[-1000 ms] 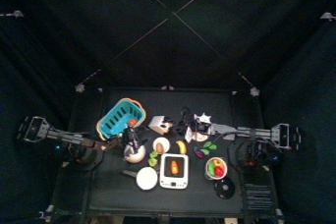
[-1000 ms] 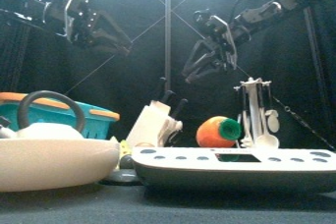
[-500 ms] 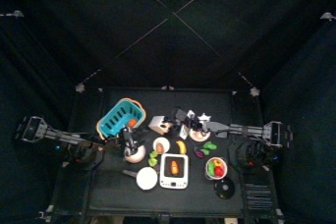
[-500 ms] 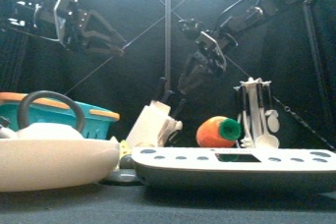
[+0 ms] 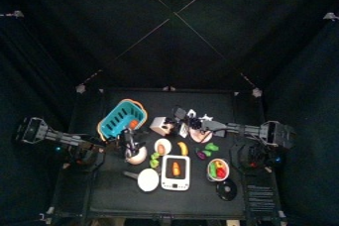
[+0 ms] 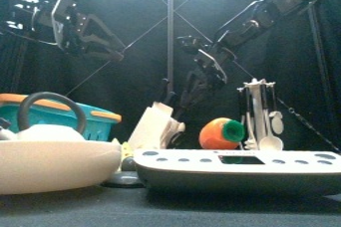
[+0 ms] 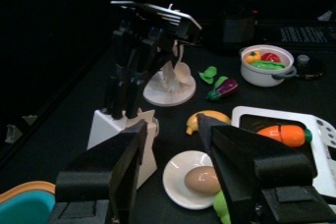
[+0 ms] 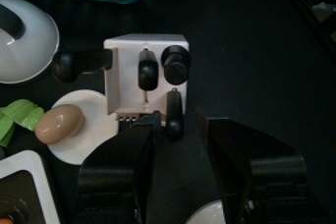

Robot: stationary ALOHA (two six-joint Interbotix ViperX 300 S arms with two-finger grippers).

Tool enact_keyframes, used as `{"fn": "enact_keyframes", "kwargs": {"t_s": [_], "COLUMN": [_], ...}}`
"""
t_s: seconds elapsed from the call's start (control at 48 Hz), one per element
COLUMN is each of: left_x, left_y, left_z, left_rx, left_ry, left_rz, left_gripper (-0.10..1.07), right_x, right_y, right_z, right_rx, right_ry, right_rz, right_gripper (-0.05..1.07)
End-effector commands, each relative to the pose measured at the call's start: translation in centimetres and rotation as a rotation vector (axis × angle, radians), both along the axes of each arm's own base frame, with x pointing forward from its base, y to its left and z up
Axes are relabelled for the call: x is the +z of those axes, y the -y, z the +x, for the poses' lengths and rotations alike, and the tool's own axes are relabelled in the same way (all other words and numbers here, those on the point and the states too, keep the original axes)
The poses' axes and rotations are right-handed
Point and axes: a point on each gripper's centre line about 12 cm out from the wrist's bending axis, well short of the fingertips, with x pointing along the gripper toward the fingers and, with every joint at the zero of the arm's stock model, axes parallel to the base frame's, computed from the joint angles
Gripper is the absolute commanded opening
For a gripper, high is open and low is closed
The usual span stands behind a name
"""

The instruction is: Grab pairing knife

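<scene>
1. now, right gripper (image 8: 168, 130) reaching across to the white knife block (image 8: 147, 79), seen from above just behind the table's middle.
2. jaws standing open at a slim black handle, the paring knife (image 8: 172, 110), at the block's near edge; blade hidden in its slot.
3. two thicker black handles (image 8: 160, 65) standing side by side in the block, just beyond the slim one.
4. beside the block, a white plate (image 8: 82, 128) carrying a brown egg (image 8: 58, 125); green leaves (image 8: 19, 118) next to that.
5. left gripper (image 7: 171, 164) hanging raised over the table's left side, fingers spread wide, grasping nothing.
6. from the left wrist: right arm (image 7: 138, 41) coming down onto the knife block (image 7: 121, 125), a utensil stand (image 7: 171, 85) just behind it.
7. also on the table: a white bowl of vegetables (image 7: 266, 66), a banana (image 7: 206, 120), a white scale (image 7: 282, 149) with a carrot (image 7: 280, 133) on it.
8. front view: teal basket (image 6: 54, 113) at left, large cream bowl (image 6: 56, 161) nearest, orange carrot on the scale (image 6: 233, 168).
</scene>
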Motion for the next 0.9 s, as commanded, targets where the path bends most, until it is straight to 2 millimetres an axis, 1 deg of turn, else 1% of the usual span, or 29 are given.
{"fn": "enact_keyframes", "kwargs": {"t_s": [0.0,0.146,0.208,0.271,0.438,0.562,0.875], "left_x": [0.5,0.4,0.3,0.3,0.3,0.3,0.1], "left_y": [-0.1,-0.1,-0.1,-0.1,-0.1,-0.1,-0.1], "left_z": [0.1,0.1,0.1,0.1,0.1,0.1,0.0], "left_rx": [0.006,0.005,0.007,0.005,0.005,0.008,0.005], "left_ry": [0.016,0.015,0.014,0.014,0.014,0.012,0.005], "left_rz": [0.004,0.003,0.003,0.003,0.003,0.002,0.0], "left_gripper": [0.83,0.83,0.84,0.83,0.83,0.83,0.83], "right_x": [1.3,1.0,1.0,1.0,1.0,1.0,2.3], "right_y": [0.5,0.5,0.4,0.4,0.3,0.3,0.2], "right_z": [0.5,0.9,1.0,1.0,1.0,1.0,0.6], "right_rx": [-0.007,-0.004,-0.001,-0.001,-0.001,0.001,0.0], "right_ry": [0.037,0.032,0.031,0.031,0.026,0.028,0.057], "right_rz": [-0.011,-0.009,-0.009,-0.009,-0.008,-0.008,-0.019], "right_gripper": [0.75,0.74,0.71,0.66,0.49,0.42,0.41]}}
